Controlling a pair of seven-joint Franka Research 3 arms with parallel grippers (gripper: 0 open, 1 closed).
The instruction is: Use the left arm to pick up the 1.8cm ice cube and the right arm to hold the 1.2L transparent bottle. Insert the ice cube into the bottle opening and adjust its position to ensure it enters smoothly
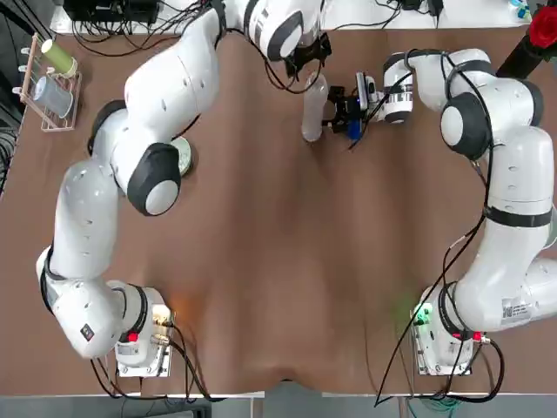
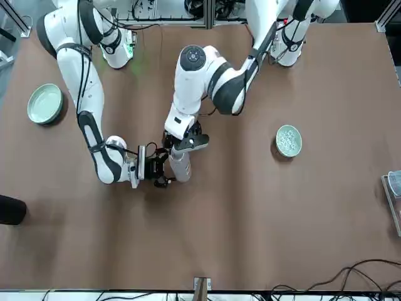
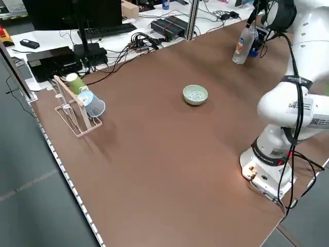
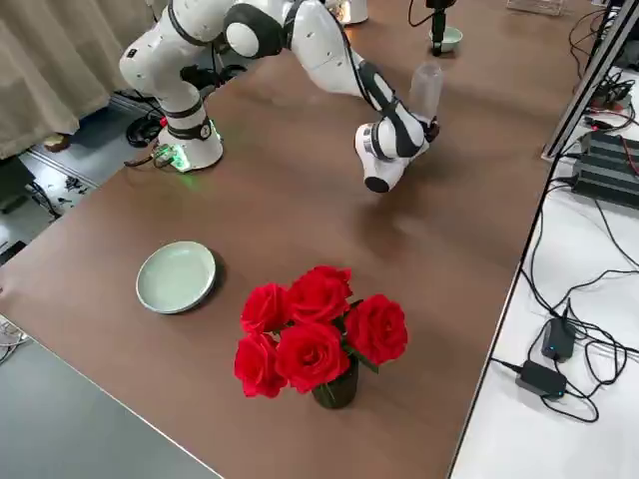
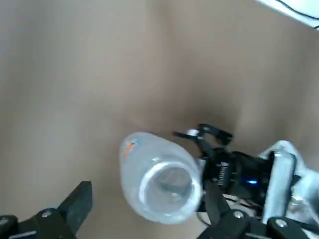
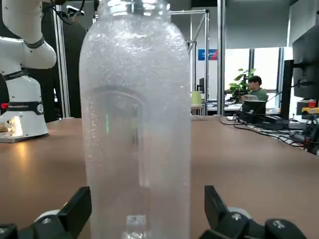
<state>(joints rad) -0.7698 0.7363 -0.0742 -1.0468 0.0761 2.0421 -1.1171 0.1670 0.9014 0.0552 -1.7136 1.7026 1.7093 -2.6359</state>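
I have the left claw (image 5: 142, 219) poised directly over the bottle opening (image 5: 167, 183), fingers spread, so a dropped cube falls straight in. The right claw (image 6: 144, 221) straddles the bottle (image 2: 180, 165), steadying it upright on the tabletop (image 1: 278, 261); its grip I cannot confirm.

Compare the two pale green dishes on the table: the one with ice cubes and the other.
The ice cube bowl is small and deep and holds many whitish cubes; the plate is wider, shallower and empty. The bowl lies on the left arm's side of the table, the plate on the right arm's side, near the red roses. Both are round, pale green and sit upright.
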